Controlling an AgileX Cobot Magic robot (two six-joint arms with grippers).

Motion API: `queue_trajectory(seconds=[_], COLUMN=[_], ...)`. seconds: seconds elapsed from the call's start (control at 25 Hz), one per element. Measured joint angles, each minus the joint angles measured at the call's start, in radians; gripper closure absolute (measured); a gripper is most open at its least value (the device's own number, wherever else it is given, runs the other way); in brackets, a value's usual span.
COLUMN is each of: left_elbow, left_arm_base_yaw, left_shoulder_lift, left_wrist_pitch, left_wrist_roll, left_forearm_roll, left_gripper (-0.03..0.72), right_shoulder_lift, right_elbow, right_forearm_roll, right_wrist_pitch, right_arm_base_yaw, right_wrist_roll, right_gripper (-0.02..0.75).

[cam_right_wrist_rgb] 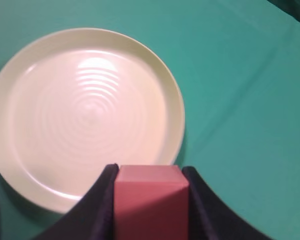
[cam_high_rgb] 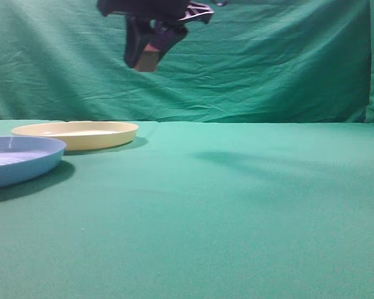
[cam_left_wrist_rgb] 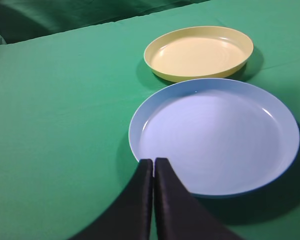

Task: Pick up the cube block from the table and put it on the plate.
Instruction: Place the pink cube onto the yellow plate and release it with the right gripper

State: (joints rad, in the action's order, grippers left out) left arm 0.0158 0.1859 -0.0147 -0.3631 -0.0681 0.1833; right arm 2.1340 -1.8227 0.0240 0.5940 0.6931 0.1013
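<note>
Matte reddish-brown cube block (cam_right_wrist_rgb: 149,197) sits clamped in the right end effector (cam_right_wrist_rgb: 149,205) above the glossy, round pale-yellow plate (cam_right_wrist_rgb: 20,165) — its centre seemingly ribbed; left end effector (cam_left_wrist_rgb: 153,172) closed, empty.

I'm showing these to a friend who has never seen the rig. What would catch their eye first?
Probably the cube, pinched in the right hand high in the air, above the yellow plate. Next, the two plates side by side at the table's left: the yellow one and a blue plate. The left hand hangs shut over the blue plate's near rim.
</note>
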Motion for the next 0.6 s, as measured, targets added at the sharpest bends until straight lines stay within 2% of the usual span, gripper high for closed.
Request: queue_trajectory(seconds=[0.12, 0.24, 0.44, 0.56, 0.6], left_elbow=[0.0, 0.0, 0.0, 0.0, 0.0], left_arm_base_yaw=[0.0, 0.0, 0.0, 0.0, 0.0], left_shoulder_lift=[0.0, 0.0, 0.0, 0.0, 0.0], left_wrist_pitch=[0.0, 0.0, 0.0, 0.0, 0.0], left_wrist_roll=[0.0, 0.0, 0.0, 0.0, 0.0], left_forearm_roll=[0.0, 0.0, 0.0, 0.0, 0.0], left_gripper=[0.688, 0.688, 0.688, 0.688, 0.688], right_shoulder_lift=[0.136, 0.236, 0.322, 0.337, 0.347], right_elbow=[-0.164, -0.243, -0.262, -0.262, -0.264], right_forearm_roll=[-0.004, -0.008, -0.008, -0.008, -0.008], right_wrist_pitch=[-0.011, -0.079, -0.212, -0.226, -0.23], right_arm_base_yaw=[0.046, 0.068, 0.079, 0.079, 0.079], right_wrist_roll=[0.021, 0.028, 0.033, 0.033, 0.033], right_gripper=[0.505, 0.505, 0.505, 0.505, 0.357])
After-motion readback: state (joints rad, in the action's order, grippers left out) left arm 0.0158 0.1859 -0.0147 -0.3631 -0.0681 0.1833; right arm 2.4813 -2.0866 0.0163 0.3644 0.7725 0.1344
